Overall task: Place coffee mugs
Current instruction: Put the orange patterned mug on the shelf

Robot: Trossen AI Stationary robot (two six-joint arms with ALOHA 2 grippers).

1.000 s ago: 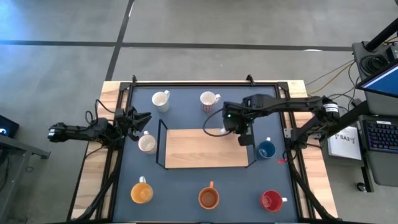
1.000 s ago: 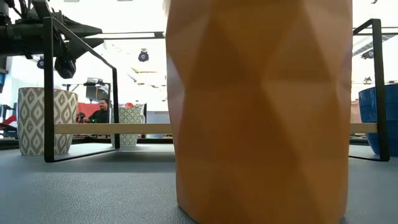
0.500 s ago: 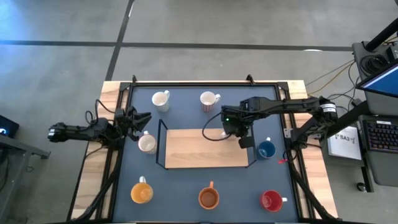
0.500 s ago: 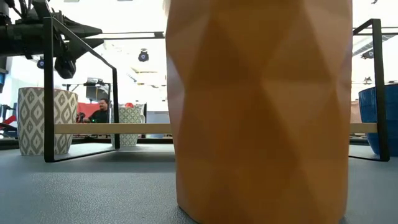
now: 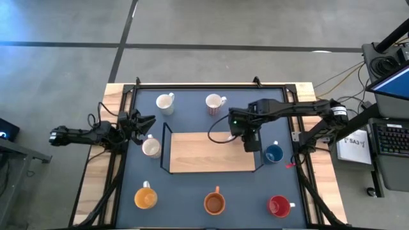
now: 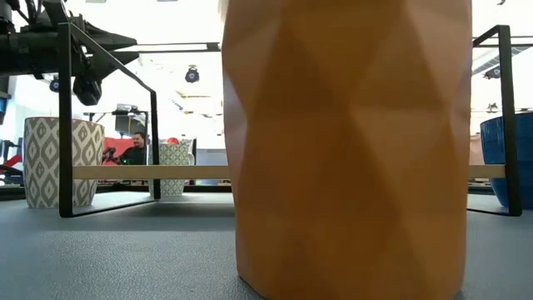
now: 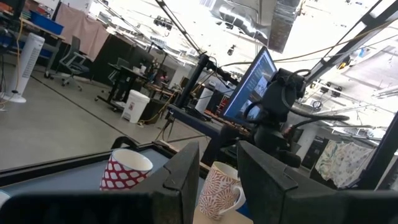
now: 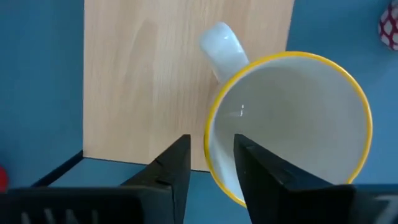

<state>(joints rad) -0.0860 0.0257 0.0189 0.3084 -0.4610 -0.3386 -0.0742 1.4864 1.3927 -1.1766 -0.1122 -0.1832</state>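
The worktop (image 5: 192,191) has a dark, matt, finely pebbled covering, edged with pale raw wood. The board (image 5: 211,153) is light wood with a smooth, even grain, framed by thin black metal rods (image 6: 65,117). The yellow-rimmed mug (image 8: 289,124) is glossy white ceramic, smooth inside. The orange mug (image 6: 350,142) has a faceted, satin-glazed wall. The right claw (image 8: 208,171) has matt black plastic fingers (image 8: 168,174).

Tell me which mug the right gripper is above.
The yellow-rimmed white mug, not yet gripped, standing below the right gripper on the wooden board's right end; every other mug stands free on the mat.
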